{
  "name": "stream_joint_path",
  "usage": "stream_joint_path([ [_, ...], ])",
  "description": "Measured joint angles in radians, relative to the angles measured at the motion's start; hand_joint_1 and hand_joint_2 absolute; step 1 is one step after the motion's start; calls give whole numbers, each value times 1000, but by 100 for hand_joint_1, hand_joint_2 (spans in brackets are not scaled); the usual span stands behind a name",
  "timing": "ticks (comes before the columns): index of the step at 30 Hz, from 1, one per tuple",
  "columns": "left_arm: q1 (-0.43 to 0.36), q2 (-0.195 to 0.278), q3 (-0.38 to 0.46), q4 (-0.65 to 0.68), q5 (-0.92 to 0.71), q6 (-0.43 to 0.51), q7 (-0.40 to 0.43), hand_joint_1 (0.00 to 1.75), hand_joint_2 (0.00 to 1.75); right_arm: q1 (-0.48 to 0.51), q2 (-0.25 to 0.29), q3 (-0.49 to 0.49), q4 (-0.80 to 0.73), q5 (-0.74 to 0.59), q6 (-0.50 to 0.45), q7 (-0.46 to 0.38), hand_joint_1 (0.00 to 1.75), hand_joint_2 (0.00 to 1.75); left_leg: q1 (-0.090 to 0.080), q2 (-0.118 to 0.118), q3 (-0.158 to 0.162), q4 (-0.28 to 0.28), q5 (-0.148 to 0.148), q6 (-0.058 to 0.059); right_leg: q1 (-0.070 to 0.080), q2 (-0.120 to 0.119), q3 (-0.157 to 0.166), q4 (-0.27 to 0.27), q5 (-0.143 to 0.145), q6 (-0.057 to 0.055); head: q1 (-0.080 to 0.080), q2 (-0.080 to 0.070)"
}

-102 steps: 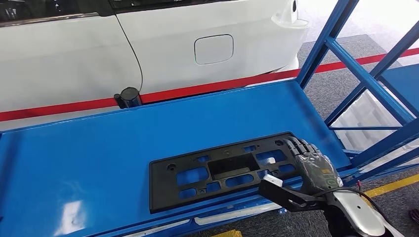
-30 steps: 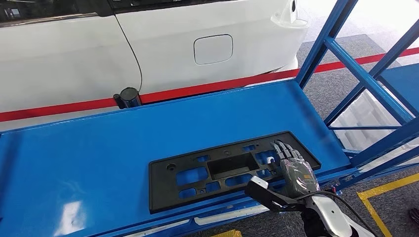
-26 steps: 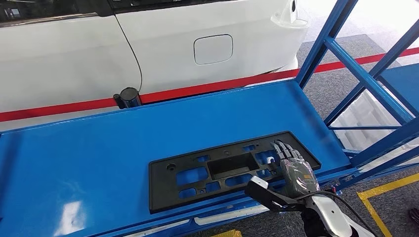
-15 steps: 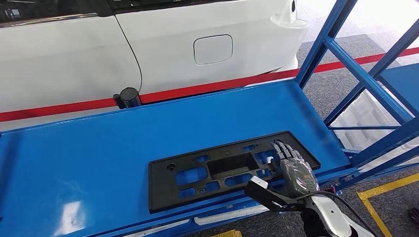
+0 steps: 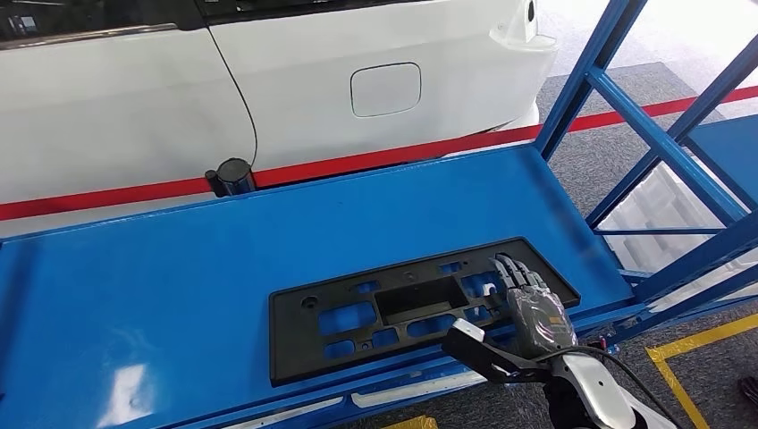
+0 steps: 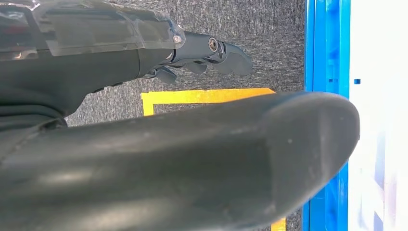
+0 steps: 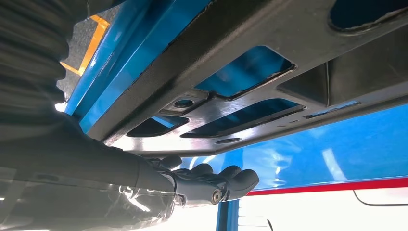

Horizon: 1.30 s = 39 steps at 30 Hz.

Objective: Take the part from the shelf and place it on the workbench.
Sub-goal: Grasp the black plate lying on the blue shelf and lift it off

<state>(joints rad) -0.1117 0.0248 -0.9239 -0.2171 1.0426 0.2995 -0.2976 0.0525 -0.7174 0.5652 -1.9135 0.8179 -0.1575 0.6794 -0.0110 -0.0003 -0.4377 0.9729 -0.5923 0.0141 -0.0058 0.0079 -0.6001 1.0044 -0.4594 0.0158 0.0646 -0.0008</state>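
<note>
- The part (image 5: 407, 306), a flat black plastic frame with cut-out windows, lies flat on the blue shelf (image 5: 179, 268), near the shelf's front edge, where an arm can reach it from the aisle.
- The right hand (image 5: 527, 299) rests on top of the part at its right end, fingers (image 5: 508, 268) bent over the frame. Whether anything is gripped cannot be told; the thumb (image 5: 474, 344) sticks out beside the part's front edge, a position suited to pinching that edge from below.
- In the right wrist view, the fingers (image 7: 216, 185) are bent at the part (image 7: 269, 72).
- The left hand (image 6: 202, 53) hangs above grey floor (image 6: 250, 24), its fingers loosely spread and holding nothing.
- A white car (image 5: 268, 80) stands behind the shelf.
- Judgement: the grasp is not yet secured; the part has not left the shelf.
</note>
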Motion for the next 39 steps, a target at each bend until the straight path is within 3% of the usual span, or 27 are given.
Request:
stream_joint_path([
  [3,0,0,-1,0,-9,-4,2,0,0,0,0,-1,0,31,-3,0,0,175,0,0,0,0,0,0,0,0,0,0,0,0,0,0],
  [7,0,0,-3,0,-27,-15,7,0,0,-5,-9,-21,1,62,4,0,175,175,0,0,0,0,0,0,0,0,0,0,0,0,0,0],
  [39,-1,-19,-27,0,-40,-24,4,0,0,-3,6,-42,41,241,-109,-10,175,175,0,0,0,0,0,0,0,0,0,0,0,0,0,0],
])
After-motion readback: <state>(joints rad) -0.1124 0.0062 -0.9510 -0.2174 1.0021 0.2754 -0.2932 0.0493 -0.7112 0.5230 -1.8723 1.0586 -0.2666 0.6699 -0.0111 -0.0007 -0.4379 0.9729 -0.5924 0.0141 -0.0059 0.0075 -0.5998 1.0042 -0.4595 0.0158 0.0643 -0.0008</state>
